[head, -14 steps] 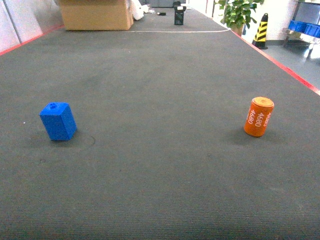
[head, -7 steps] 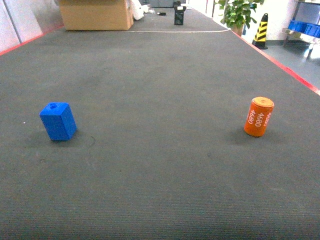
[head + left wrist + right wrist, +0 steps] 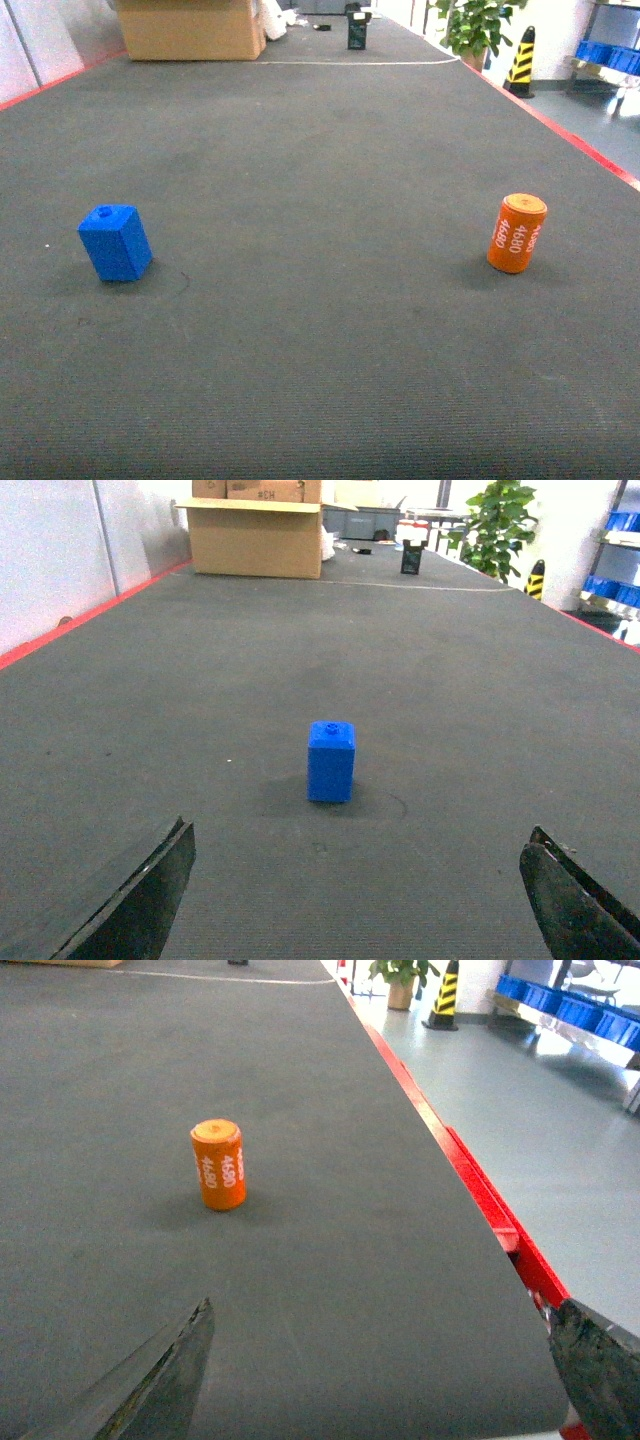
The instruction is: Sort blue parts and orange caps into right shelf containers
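Tools both spread wide, gripping nothing: I see left tool [image 3: 355,900] facing blue part [image 3: 115,242], right tool [image 3: 390,1370] facing orange cap [image 3: 517,233], both upright on tabletop [image 3: 320,330].

bright even light, soft shadows, sharp

Background items around the dark work surface

A dark grey ribbed table [image 3: 330,330] edged in red stretches away, crossed by a thin white line [image 3: 360,63] near its far end. A cardboard box [image 3: 190,28] stands at the far left, a small black object [image 3: 357,30], perhaps a device, near the middle, and a potted plant [image 3: 475,22] beside a yellow-and-black striped cone [image 3: 520,60] off the right.
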Controlling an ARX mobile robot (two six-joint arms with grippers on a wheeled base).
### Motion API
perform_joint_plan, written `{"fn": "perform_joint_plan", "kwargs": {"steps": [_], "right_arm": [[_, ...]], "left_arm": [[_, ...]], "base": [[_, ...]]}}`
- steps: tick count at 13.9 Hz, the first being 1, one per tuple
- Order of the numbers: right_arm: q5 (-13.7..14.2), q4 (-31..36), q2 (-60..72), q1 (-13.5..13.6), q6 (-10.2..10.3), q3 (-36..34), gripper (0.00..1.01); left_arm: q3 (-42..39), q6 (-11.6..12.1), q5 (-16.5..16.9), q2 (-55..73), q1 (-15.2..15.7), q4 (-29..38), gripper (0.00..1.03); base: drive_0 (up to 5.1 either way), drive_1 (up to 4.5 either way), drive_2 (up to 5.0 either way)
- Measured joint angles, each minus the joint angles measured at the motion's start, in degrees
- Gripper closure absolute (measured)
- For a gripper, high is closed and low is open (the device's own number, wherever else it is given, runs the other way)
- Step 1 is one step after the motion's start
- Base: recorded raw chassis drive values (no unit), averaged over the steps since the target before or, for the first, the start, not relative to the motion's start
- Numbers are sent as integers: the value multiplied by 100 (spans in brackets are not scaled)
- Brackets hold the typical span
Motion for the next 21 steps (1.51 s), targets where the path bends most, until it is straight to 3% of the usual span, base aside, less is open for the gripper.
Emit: {"fn": "perform_joint_plan", "kwargs": {"steps": [2, 4, 6, 8, 12, 13, 16, 20, 21], "right_arm": [[-450, 1666, 2061, 26, -46, 446, 3], [-745, 2981, 4572, 118, -11, 1473, 3], [-907, 2896, 6332, 308, 66, 2667, 3], [-894, 2551, 7543, 518, 186, 3827, 3], [-721, 2031, 8985, 817, 247, 5626, 3], [-562, 1799, 9488, 876, 249, 6190, 3], [-461, 1624, 10056, 881, 267, 6502, 5], [-267, 2031, 10354, 874, 358, 6516, 56], [-267, 2356, 10076, 863, 422, 6105, 58]], "left_arm": [[0, 0, -2, 0, 0, 4, 5], [0, 2, -2, 0, 0, 4, 5], [0, 0, -2, 0, 0, 4, 5], [0, 0, 0, 0, 0, 4, 5], [0, 2, 0, 0, 0, 4, 5], [0, 0, 0, 0, 0, 4, 5], [0, 0, -2, 0, 0, 7, 5], [0, 0, 0, 0, 0, 4, 5], [0, 0, 0, 0, 0, 4, 5]], "base": [[0, 0, 0], [0, 0, 0], [0, 0, 0], [0, 0, 0], [0, 0, 0], [0, 0, 0], [0, 0, 0], [0, 0, 0], [0, 0, 0]]}}
